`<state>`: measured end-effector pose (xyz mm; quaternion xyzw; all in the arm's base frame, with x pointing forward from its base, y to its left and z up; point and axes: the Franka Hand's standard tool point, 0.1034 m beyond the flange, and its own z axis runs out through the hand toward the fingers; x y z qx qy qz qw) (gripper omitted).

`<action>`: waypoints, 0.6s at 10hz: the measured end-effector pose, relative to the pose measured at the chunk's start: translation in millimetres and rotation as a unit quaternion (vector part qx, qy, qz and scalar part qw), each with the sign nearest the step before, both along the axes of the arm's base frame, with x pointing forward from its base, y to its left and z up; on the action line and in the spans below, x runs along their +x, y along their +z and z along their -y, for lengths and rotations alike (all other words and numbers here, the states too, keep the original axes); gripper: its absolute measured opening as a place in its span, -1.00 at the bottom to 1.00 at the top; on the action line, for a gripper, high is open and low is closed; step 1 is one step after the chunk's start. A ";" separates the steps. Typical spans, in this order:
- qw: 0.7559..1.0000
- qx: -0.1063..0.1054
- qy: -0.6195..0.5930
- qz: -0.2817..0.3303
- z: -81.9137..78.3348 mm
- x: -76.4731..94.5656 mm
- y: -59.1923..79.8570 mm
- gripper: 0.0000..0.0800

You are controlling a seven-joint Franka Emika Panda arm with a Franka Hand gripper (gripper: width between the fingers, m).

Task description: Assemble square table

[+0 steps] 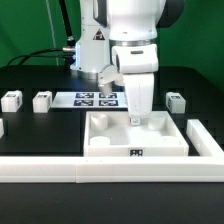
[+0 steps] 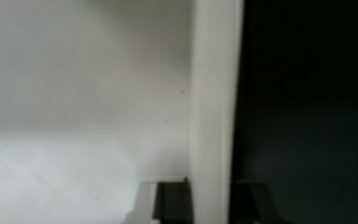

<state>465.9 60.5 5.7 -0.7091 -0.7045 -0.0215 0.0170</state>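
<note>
1. The square tabletop [image 1: 115,135] lay on the black bench [image 1: 40,135], its near edge against the white rail fence [image 1: 60,168].
2. The tool [image 1: 137,120] stood closed on the tabletop's far rim. The wrist view showed that rim passing between its fingertips.
3. Loose legs sat apart - one [image 1: 42,100] toward the exterior view's left, another [image 1: 176,100] toward its right.

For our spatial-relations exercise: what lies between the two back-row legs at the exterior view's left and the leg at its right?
The marker board, shown in the exterior view; the arm hides the stretch just past it.
</note>
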 end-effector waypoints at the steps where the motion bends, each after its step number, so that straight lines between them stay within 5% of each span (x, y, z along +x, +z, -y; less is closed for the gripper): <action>1: 1.000 0.000 0.000 0.001 -6.2 2.9 -0.1 -0.85; 6: 1.000 0.000 -0.002 0.002 -20.8 21.4 0.2 -0.85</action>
